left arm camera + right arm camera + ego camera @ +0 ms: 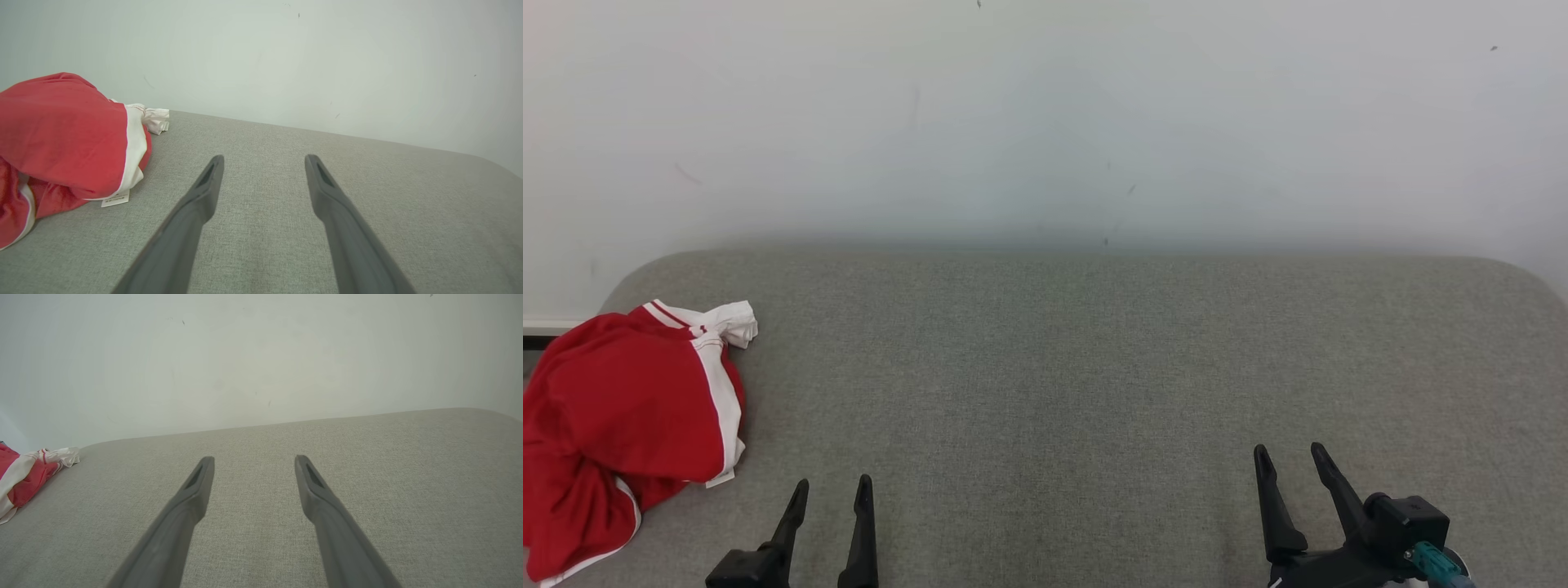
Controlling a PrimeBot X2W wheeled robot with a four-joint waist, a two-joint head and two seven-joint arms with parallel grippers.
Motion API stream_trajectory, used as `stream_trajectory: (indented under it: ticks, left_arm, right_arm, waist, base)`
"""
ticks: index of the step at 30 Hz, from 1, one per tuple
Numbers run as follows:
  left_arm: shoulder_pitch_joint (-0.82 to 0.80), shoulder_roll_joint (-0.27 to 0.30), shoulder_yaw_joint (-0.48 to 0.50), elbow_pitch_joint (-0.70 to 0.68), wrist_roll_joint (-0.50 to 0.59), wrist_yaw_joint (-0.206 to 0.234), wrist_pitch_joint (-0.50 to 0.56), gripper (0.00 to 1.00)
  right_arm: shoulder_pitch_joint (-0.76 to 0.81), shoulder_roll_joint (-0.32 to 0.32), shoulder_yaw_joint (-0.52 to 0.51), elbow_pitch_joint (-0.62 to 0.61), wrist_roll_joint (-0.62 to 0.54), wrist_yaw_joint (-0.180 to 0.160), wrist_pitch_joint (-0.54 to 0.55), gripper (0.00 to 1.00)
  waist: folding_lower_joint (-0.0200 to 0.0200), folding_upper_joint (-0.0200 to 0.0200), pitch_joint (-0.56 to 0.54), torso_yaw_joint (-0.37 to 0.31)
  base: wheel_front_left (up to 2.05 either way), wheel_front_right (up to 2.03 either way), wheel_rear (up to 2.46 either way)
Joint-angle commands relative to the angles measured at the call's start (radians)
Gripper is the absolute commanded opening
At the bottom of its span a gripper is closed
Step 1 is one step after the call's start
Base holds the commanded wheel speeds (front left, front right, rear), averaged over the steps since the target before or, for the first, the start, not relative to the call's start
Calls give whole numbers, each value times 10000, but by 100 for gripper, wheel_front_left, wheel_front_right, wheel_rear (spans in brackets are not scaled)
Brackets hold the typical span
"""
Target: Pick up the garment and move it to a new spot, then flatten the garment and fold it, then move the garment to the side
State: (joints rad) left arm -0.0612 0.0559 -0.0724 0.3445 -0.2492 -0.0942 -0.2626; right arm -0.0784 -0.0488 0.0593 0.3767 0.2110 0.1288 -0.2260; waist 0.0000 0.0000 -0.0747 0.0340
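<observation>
Red cloth with white stripes makes up the garment (621, 408). It lies in a crumpled heap at the left edge of the head view, from the middle down to the lower left corner. A bunched white bit pokes out at the top right of the heap. The garment rests on a big grey pad (1062, 367) with a woven top and round corners. Behind the pad stands a pale wall (1045, 122) with a few tiny dark marks.

The left gripper (833, 482) is at the bottom of the head view, left of the middle. Its two dark fingers are spread apart, and the grey pad shows between them. It is near the right side of the garment but does not touch it. In the left wrist view the heap fills the left side of the frame. A small white label (115, 200) sticks out from under it and lies flat on the pad.

The right gripper (1289, 449) is at the lower right of the head view. Its fingers are spread apart too, with grey pad between them. It is well apart from the garment. A small blue-green part (1429, 562) sits at its base.
</observation>
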Motion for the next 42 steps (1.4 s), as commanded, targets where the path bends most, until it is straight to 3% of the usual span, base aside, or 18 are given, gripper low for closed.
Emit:
stream_trajectory:
  ticks: [1, 15, 23, 31, 42]
  left_arm:
    - [-3, -31, 13, 28, -97, -6, -38, 100]
    - [92, -52, 63, 120, -146, -36, -38, 100]
    - [395, -56, 579, -269, -347, 112, -38, 100]
    - [843, -42, 838, -561, -328, 69, -37, 100]
    - [803, 158, 910, -613, -114, 127, -37, 100]
  right_arm:
    - [28, -27, 27, 21, 88, 36, -30, 100]
    - [153, -25, 3, -17, 199, 36, 3, 100]
    - [341, -24, 143, -289, 815, 36, 130, 100]
    - [595, -21, -3, -669, 1179, 35, 461, 100]
    - [832, -22, 100, -1058, 1348, 35, 771, 100]
  waist:
    - [0, 0, -2, -11]
    - [0, 0, -74, -57]
    - [0, 0, -115, 305]
    - [0, 0, -112, 1143]
    - [0, 0, -153, 2970]
  base:
    - [0, 0, 0]
    - [0, 0, 0]
    - [0, 0, 0]
    - [0, 0, 0]
    - [0, 0, 0]
